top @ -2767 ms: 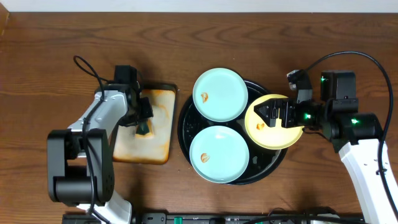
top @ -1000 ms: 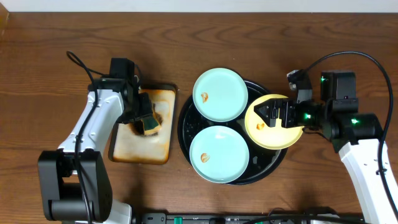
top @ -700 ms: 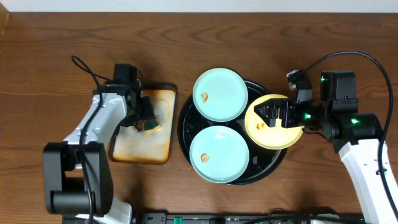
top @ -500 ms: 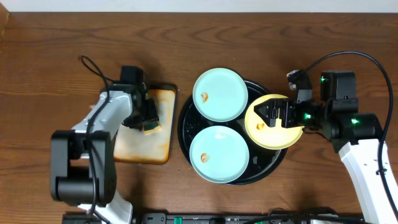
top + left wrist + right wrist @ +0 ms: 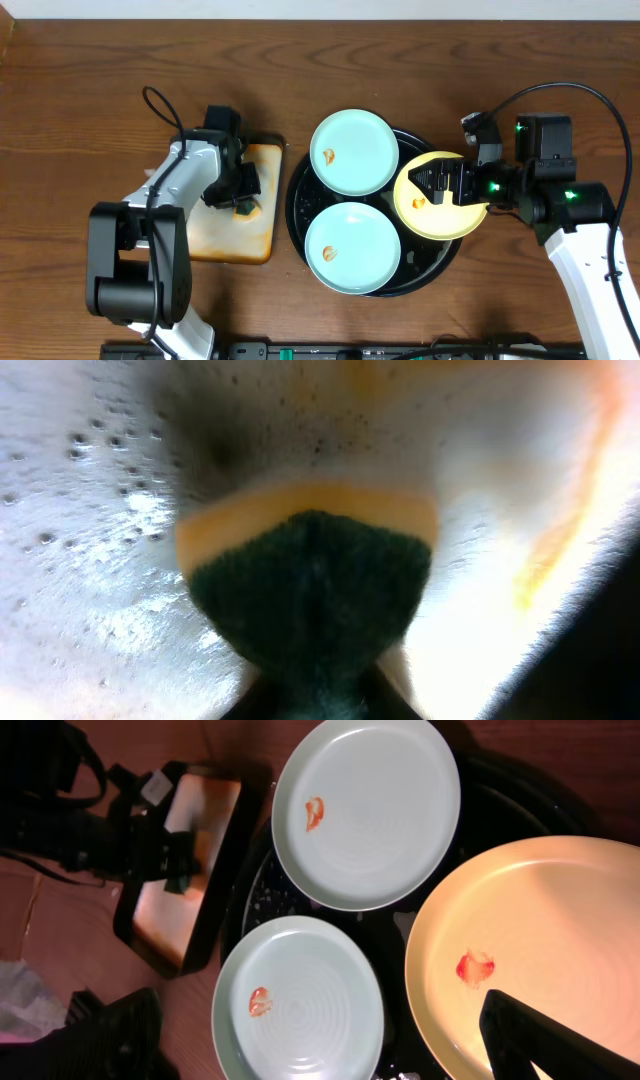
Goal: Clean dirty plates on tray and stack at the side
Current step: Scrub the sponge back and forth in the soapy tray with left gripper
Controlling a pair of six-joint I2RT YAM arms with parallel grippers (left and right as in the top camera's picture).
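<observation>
Two mint-green plates (image 5: 352,152) (image 5: 352,248) lie on the round black tray (image 5: 297,200), each with an orange smear. My right gripper (image 5: 432,187) is open above the rim of the yellow plate (image 5: 445,205), on the tray's right side. In the right wrist view the yellow plate (image 5: 540,920) shows its red-orange smear, with one dark finger of my gripper (image 5: 540,1040) above it, beside the mint plates (image 5: 365,810) (image 5: 298,1000). My left gripper (image 5: 240,190) is shut on a green-and-yellow sponge (image 5: 310,600), pressed onto the small stained tray.
The small rectangular orange-stained tray (image 5: 225,235) lies left of the black tray, nearly touching it; it also shows in the right wrist view (image 5: 165,910). Brown wooden table (image 5: 100,80) surrounds both trays. The left arm's cable loops over the table at the back left.
My left gripper has moved the sponge back and forth over the stained tray and now sits nearer its right edge. The right gripper and yellow plate have not moved.
</observation>
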